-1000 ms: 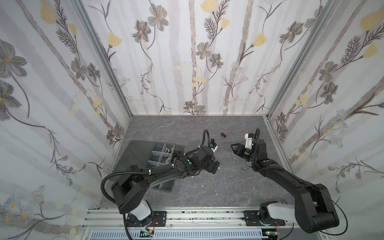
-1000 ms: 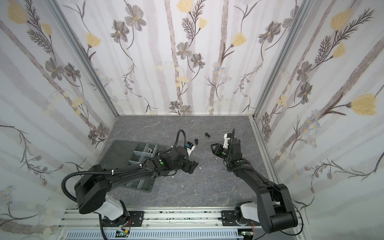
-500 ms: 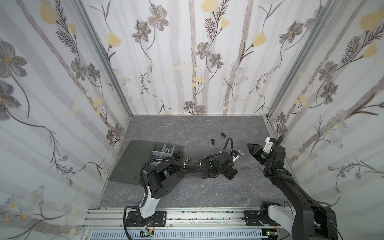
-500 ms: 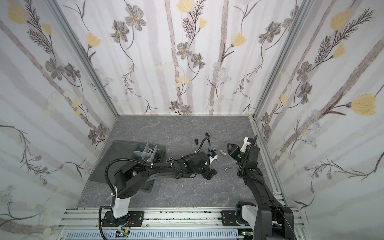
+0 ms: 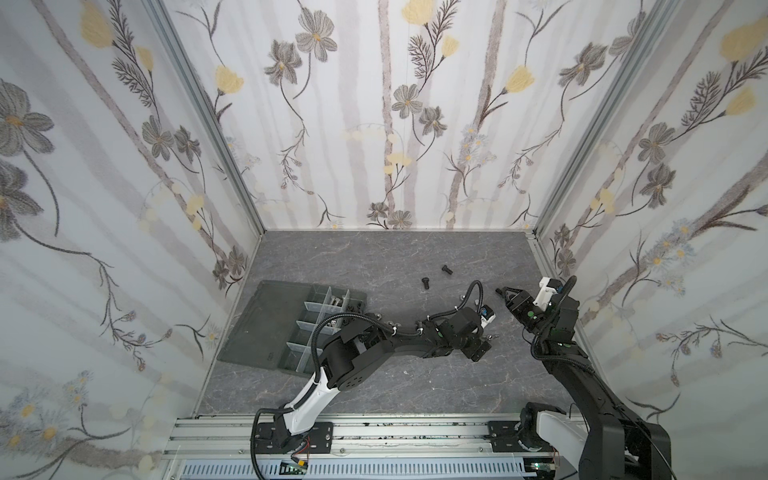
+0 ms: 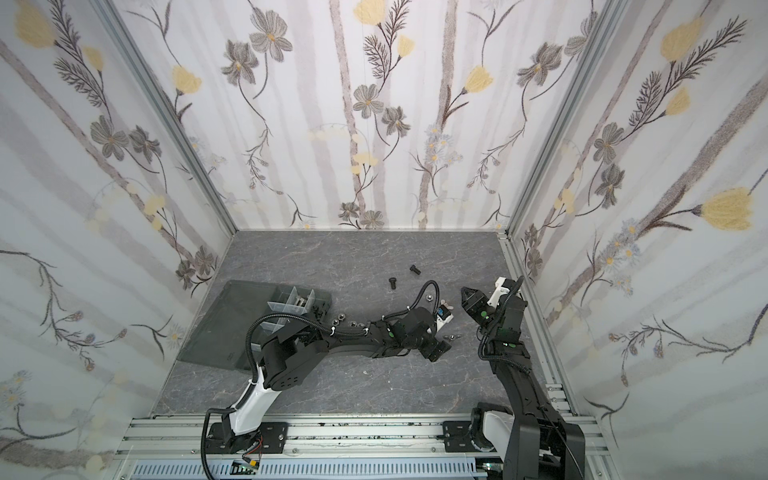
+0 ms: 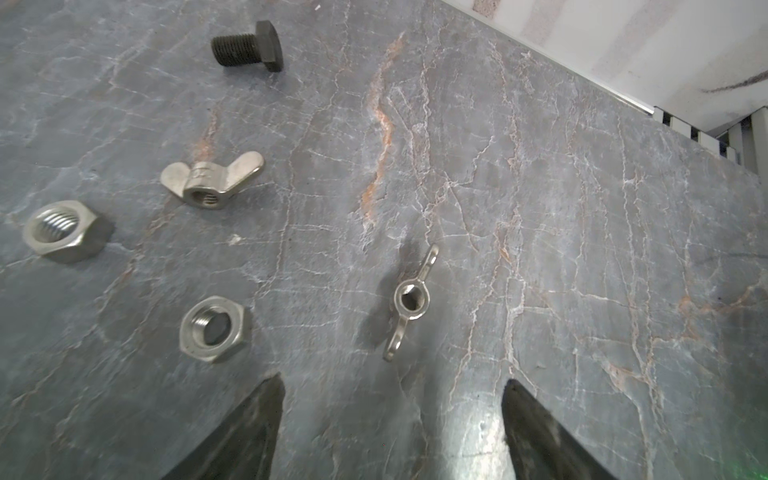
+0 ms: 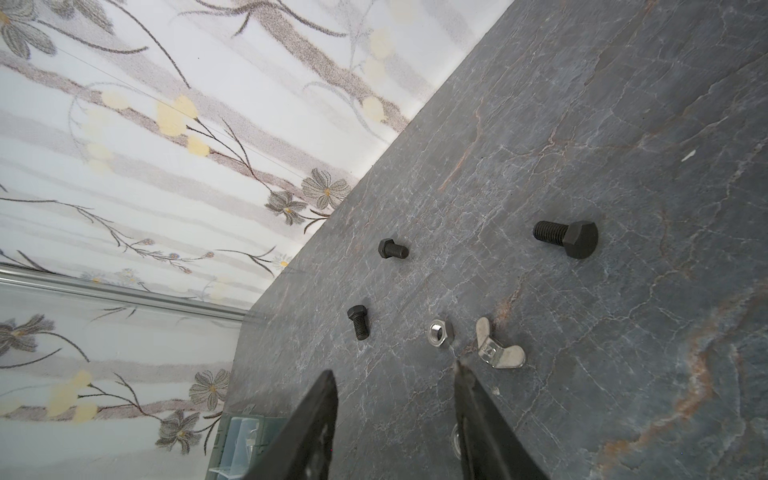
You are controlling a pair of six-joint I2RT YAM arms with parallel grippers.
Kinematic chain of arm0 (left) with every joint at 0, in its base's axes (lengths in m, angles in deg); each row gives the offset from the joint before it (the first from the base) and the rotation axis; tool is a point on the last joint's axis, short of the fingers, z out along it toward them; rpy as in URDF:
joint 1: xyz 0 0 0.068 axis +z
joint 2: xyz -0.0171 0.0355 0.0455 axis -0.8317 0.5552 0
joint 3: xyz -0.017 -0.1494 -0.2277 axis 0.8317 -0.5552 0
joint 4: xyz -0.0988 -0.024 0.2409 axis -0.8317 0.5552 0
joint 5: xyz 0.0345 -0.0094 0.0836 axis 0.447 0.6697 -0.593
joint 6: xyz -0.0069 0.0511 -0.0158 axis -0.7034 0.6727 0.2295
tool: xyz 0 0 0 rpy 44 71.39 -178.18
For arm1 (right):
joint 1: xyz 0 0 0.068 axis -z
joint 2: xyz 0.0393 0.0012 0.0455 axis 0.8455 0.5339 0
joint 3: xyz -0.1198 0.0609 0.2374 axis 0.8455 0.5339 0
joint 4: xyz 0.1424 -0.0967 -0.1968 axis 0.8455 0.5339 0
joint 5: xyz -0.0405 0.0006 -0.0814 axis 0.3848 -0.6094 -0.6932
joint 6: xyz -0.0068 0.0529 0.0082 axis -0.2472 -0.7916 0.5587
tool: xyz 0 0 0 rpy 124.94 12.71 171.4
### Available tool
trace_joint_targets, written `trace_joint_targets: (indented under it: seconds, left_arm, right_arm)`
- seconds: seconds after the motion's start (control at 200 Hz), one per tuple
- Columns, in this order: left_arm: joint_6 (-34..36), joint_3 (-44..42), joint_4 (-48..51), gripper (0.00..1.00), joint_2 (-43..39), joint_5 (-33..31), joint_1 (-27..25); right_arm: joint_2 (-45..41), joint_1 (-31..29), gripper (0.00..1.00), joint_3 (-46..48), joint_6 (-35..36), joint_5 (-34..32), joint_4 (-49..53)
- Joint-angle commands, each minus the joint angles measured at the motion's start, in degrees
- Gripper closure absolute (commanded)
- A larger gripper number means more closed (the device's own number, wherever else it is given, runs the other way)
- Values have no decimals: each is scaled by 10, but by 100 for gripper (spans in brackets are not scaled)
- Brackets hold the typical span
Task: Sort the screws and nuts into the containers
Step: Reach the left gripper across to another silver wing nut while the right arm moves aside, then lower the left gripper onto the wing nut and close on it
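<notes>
Broadly, a grey veined bench (image 5: 374, 257) fills the floor of the flowered booth, and both black arms work over its right half. The left arm (image 5: 374, 353) reaches low across the middle, while the right arm (image 5: 582, 382) rises along the right wall. At the left of the bench sits a dark grey tray (image 5: 303, 359) with its flat lid (image 5: 257, 324) lying open beside it. Pale dividers split the tray into compartments (image 5: 328, 297), and the far ones hold a few silver and black pieces too small to name. The left pincer (image 7: 395, 415) has its jaws spread wide with nothing between them, close above the bench. The right pincer (image 8: 392, 374) stands roughly half open, also empty, pointing towards the middle of the bench. A black screw (image 5: 427, 282) and a second black screw (image 5: 446, 269) lie on their sides, apart from each other, towards the back. A third black screw (image 8: 569, 239) lies on its side on the bench beyond the nuts. Just ahead of the left pincer's gap, a silver wing nut (image 7: 409, 301) stands on edge. A second wing nut (image 7: 212, 178) lies further off, with a silver hex nut (image 7: 216, 328) and a larger hex nut (image 7: 66, 230) near it. Two more nuts (image 6: 338, 318) rest just beside the tray's right edge.
</notes>
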Motion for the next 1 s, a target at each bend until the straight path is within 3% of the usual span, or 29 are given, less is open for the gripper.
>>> trace_joint_targets:
  seconds: [0.0, 0.15, 0.28, 0.579, 0.994]
  left_arm:
    - [19, 24, -9, 19, 18, -3, -4]
    - [31, 55, 5, 22, 44, -10, -7]
    - [35, 74, 13, 30, 62, -12, -9]
    - [66, 100, 26, 35, 90, -53, -24]
    - [96, 115, 37, 66, 107, -84, -33]
  right_arm:
    - [-5, 4, 53, 4, -7, 7, -29]
    - [-16, 9, 53, 8, -7, 5, -31]
    - [-23, 10, 53, 10, -6, 3, -32]
    - [-30, 12, 53, 12, -5, 2, -32]
    - [-39, 13, 53, 13, -1, -1, -29]
